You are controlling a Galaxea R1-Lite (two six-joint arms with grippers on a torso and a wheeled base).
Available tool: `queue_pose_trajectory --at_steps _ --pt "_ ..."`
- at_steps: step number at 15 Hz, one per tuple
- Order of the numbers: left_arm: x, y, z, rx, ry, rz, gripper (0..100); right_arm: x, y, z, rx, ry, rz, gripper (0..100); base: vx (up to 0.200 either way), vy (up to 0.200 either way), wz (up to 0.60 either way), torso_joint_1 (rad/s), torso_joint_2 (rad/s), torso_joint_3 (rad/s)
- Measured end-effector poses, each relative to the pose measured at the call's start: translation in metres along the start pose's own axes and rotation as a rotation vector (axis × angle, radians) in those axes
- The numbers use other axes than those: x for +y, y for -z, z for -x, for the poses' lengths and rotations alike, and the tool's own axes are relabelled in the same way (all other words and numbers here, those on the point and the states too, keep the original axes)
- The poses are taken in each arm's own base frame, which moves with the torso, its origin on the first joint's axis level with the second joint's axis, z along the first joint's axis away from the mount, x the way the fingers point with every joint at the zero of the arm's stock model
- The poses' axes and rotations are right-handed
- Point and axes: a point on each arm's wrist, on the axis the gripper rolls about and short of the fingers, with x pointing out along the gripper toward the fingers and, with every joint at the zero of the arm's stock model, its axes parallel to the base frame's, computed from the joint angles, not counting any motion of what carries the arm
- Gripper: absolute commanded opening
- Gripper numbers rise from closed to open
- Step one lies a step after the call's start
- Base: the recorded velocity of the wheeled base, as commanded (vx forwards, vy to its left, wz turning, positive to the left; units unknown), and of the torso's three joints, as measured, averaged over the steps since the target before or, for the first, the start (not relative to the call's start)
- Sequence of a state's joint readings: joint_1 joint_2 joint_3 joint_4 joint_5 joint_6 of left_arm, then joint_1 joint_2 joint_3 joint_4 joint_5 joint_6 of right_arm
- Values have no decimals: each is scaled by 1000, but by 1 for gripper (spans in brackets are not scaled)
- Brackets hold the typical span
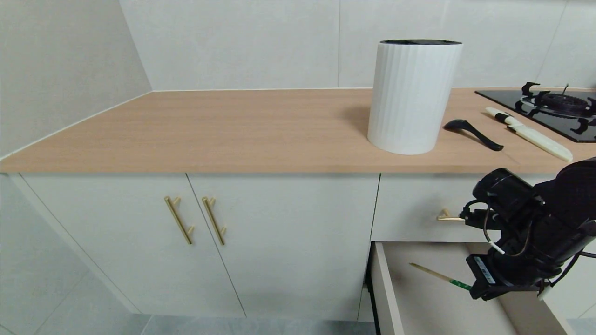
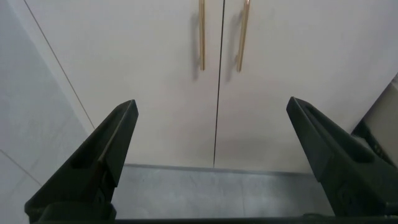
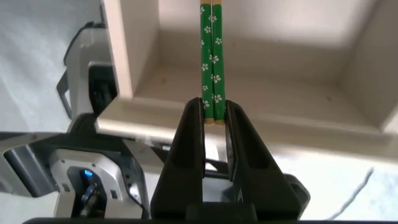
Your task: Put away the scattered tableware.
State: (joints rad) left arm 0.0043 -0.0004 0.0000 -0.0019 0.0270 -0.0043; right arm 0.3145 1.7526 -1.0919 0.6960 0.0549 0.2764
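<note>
My right gripper (image 1: 477, 284) (image 3: 214, 118) is shut on a pair of chopsticks (image 1: 440, 275) (image 3: 212, 56) with green flowered ends, holding them over the open drawer (image 1: 385, 288) (image 3: 132, 62) at the lower right. The chopsticks point into the drawer and slant toward its inner left side. On the wooden counter (image 1: 233, 125) lie a black spoon (image 1: 472, 132) and a cream knife (image 1: 531, 133) with a black band, both right of a tall white ribbed holder (image 1: 409, 95). My left gripper (image 2: 211, 106) is open and holds nothing, low in front of the cabinet doors.
A black gas hob (image 1: 554, 109) sits at the counter's far right. Below the counter are two cabinet doors with gold handles (image 1: 179, 220) (image 2: 202, 34). A closed drawer front with a gold handle (image 1: 447, 216) is just above the open drawer. Walls bound the counter behind and left.
</note>
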Motion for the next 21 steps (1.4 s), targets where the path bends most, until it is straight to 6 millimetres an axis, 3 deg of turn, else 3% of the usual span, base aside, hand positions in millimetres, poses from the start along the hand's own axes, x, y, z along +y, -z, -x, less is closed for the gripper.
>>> queue_pose_trajectory --at_steps 5,11,13,21 --pt "0 0 0 0 0 0 100 0 0 -2 -33 -6 0 0 0 0 0 -99 415 308" --pt "0 0 0 -1 0 0 100 1 -6 -6 -182 -43 -6 0 0 0 0 -14 54 33" --pt "0 0 0 0 0 0 100 1 -10 -18 -234 -30 -8 0 0 0 0 0 0 0" --pt "0 0 0 0 0 0 100 9 -17 -73 -135 17 -38 0 0 0 0 0 0 0"
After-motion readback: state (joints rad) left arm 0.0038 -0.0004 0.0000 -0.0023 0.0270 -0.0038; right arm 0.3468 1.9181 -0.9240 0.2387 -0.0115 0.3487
